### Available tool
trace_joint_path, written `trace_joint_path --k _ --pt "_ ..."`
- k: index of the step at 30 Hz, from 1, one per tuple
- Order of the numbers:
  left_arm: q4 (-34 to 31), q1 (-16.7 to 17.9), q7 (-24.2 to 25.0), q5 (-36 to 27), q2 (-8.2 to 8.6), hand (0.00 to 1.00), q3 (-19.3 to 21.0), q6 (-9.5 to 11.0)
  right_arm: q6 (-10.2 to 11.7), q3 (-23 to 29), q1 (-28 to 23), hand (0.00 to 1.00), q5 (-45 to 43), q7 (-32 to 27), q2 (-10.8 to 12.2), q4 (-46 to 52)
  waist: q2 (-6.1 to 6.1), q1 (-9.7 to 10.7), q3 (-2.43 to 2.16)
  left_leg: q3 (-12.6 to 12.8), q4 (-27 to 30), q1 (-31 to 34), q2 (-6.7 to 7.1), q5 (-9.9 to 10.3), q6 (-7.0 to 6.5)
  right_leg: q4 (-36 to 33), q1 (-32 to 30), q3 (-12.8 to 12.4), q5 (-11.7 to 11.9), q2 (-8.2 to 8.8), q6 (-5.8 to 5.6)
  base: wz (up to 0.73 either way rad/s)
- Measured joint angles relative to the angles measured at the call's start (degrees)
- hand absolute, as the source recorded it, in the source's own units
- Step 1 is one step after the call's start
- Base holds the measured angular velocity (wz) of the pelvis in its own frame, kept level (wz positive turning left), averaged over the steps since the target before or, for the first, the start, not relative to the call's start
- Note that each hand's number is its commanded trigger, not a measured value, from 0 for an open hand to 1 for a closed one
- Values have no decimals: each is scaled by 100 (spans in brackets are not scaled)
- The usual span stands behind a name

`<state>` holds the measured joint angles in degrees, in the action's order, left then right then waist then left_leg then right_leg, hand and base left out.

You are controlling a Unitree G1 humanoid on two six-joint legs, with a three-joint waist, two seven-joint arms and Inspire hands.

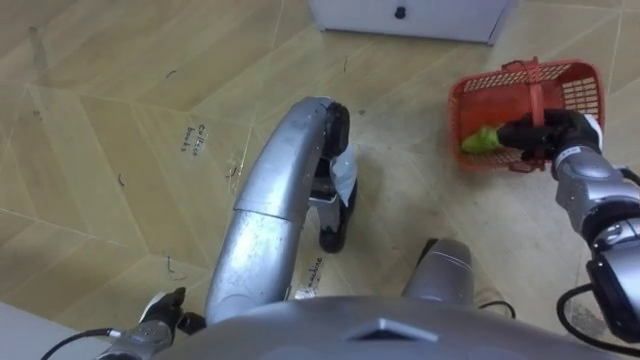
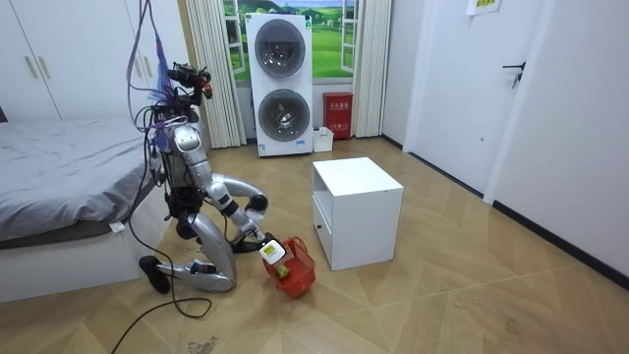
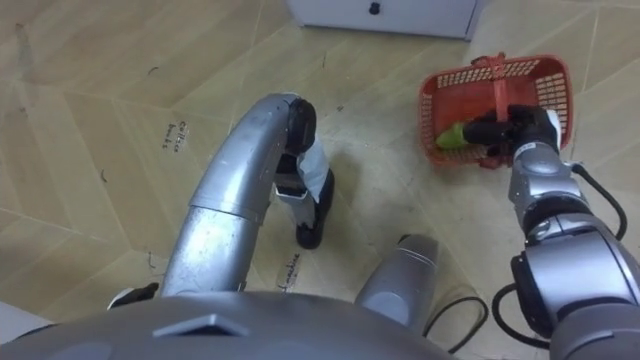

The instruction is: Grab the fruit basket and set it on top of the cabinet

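Right hand (image 1: pixel 545 132) clamps handle of red basket (image 1: pixel 585 95) near white cabinet (image 1: pixel 420 18), green fruit (image 1: pixel 480 141) inside; left hand (image 1: pixel 160 312) well apart from cabinet, open and empty.

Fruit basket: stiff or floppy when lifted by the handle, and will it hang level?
Probably stiff: the fruit basket looks like moulded plastic lattice. Likely light; a green fruit shows inside. May tilt: the right hand holds the handle near one end, with the fruit lying off to a side.

Red plastic lattice basket (image 1: pixel 575 85), wood-look floor (image 1: pixel 120 130)
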<state>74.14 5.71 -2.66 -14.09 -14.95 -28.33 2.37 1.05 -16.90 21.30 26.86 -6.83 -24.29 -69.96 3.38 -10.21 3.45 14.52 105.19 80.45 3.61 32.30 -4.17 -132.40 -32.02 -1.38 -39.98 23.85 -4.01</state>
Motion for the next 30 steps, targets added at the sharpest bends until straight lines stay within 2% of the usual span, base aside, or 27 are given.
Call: trace_joint_path --k 10,18,19,21,22,23,24,26,30 --pt "15 -183 -2 5 86 0 -3 4 -71 32 -1 100 30 24 229 -123 13 46 7 -25 24 24 11 -85 -12 -72 18 8 1 -26 2 0" --pt "-5 -293 -65 5 129 0 118 4 -73 245 -1 100 29 47 330 -103 49 73 17 -142 99 -32 37 -83 -12 -52 205 45 6 -139 8 0" --pt "-2 -343 -71 7 147 0 157 1 -83 248 -1 100 -34 48 339 -66 59 67 14 -175 120 -39 42 -83 -10 -51 240 57 6 -198 10 0" --pt "-2 -392 -71 14 153 0 165 2 -117 248 -1 100 -69 51 350 72 58 81 14 -290 168 -39 112 -87 16 -31 348 163 7 -244 12 5" --pt "-2 -477 -71 27 154 0 188 3 -117 250 0 100 -68 54 355 181 73 80 22 -354 199 -59 119 -85 23 -19 420 224 10 -293 17 6" --pt "2 -550 -71 76 155 0 257 5 -116 250 0 100 -59 61 374 299 150 80 65 -373 203 -114 126 -85 25 -7 519 258 17 -295 35 6" --pt "3 -587 -69 89 154 0 279 5 -116 250 -1 100 -63 67 385 341 177 104 74 -385 208 -135 137 -85 26 9 557 291 19 -294 44 12" --pt "4 -679 -60 179 154 0 431 3 -125 262 2 100 -84 76 393 633 277 183 43 -418 227 -174 214 -74 8 62 723 383 28 -286 67 14" --pt "16 -836 -61 314 174 0 556 -29 -126 330 48 100 -95 74 375 1107 345 276 49 -448 332 -306 223 57 -125 196 953 470 29 -305 76 3"
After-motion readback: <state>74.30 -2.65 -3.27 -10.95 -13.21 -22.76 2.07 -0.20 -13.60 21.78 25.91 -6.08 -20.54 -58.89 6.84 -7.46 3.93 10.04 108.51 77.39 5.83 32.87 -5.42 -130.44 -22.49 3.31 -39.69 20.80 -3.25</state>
